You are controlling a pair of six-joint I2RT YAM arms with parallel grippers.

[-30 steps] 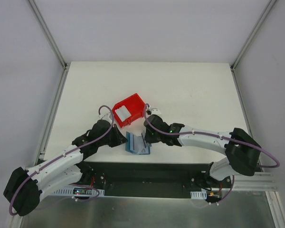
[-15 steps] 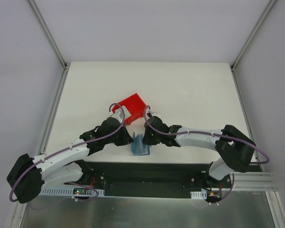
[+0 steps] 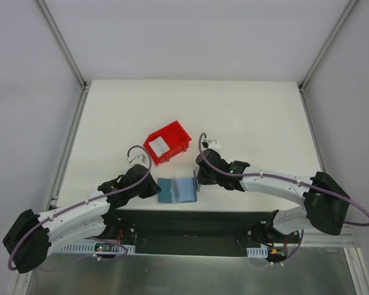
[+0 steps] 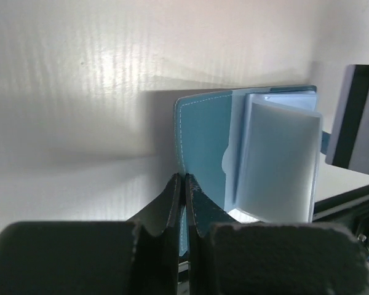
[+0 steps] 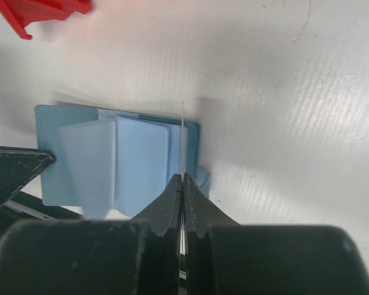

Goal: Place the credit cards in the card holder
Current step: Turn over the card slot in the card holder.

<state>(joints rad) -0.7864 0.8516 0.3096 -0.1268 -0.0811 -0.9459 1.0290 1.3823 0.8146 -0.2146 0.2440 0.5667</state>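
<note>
My left pincer is low on the left side of the counter. Its two fingers are pressed together, and they pinch the left edge of the card holder. I can see a thin strip of the blue flap between them.

The card holder lies open and flat near the front edge of the counter. It sits between my two pincers. The outside flap is darker blue. Inside are the pale blue pocket pages. They stick up a bit in the middle and do not lie flat.

Behind the card holder, a little farther back, sits the red bin. It does not touch the card holder. Some white cards lie inside it.

My right pincer is on the right side of the card holder. Its fingers are clamped on one card. The card stands up on its thin edge, so from my right wrist it looks like a line. From my left wrist I can see its flat face, pale with a dark stripe. It is over the right part of the open card holder, next to the pocket pages. I cannot tell if it touches them.
</note>
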